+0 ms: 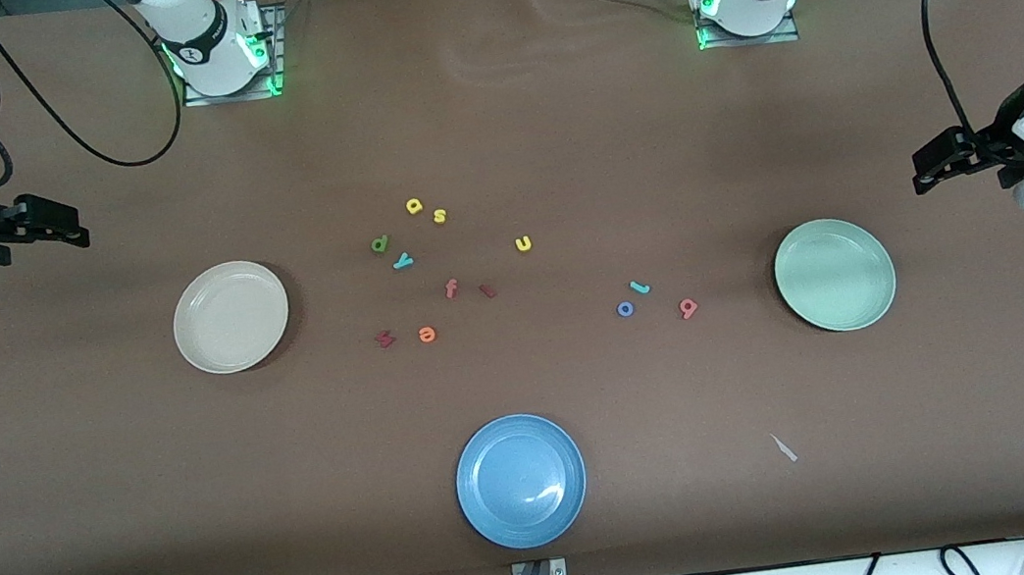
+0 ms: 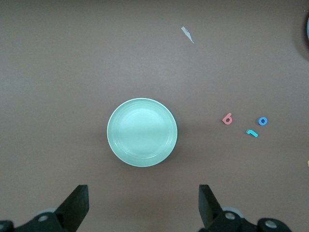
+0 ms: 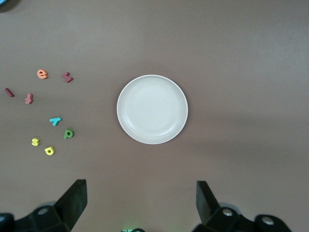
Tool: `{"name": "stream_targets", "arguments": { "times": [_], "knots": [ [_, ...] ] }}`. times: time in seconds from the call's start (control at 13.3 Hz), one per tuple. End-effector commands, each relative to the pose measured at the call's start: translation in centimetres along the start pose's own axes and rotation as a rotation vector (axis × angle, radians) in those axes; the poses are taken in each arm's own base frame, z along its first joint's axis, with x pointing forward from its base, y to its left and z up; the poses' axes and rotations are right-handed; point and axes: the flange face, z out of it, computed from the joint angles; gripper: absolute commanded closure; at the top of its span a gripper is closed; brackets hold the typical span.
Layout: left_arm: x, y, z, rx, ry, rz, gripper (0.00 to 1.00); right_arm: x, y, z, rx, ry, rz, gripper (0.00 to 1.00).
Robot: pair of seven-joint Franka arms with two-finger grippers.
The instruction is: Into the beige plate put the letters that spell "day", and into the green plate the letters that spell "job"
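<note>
The green d (image 1: 380,244), teal y (image 1: 403,261) and yellow a (image 1: 413,206) lie loose mid-table, beside the beige plate (image 1: 231,317), which holds nothing. Toward the left arm's end, the teal j (image 1: 639,288), blue o (image 1: 626,309) and salmon b (image 1: 688,308) lie beside the bare green plate (image 1: 835,275). My right gripper (image 1: 72,232) hangs open above the table's end near the beige plate (image 3: 152,109). Over the other end, near the green plate (image 2: 142,132), my left gripper (image 1: 925,174) hangs open. Neither holds anything.
A blue plate (image 1: 521,480) sits near the front edge. Other letters lie among the first group: yellow s (image 1: 439,216), yellow u (image 1: 523,243), red f (image 1: 451,289), orange e (image 1: 426,335) and two dark red pieces. A white scrap (image 1: 783,448) lies toward the front.
</note>
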Motion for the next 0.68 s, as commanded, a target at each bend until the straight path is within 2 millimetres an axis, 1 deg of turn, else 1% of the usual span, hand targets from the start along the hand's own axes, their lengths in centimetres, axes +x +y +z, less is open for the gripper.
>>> {"name": "stream_targets", "arguments": {
  "times": [0.0, 0.45, 0.6],
  "knots": [
    [0.03, -0.07, -0.30, -0.023, -0.006, 0.021, 0.00, 0.05, 0.15, -0.07, 0.022, 0.004, -0.006, 0.00],
    [0.03, -0.07, -0.30, -0.023, -0.006, 0.023, 0.00, 0.02, 0.09, -0.18, 0.019, 0.004, -0.013, 0.00],
    [0.24, -0.18, 0.14, -0.023, -0.012, 0.024, 0.00, 0.05, 0.10, -0.01, 0.020, -0.001, -0.012, 0.00]
  ]
}}
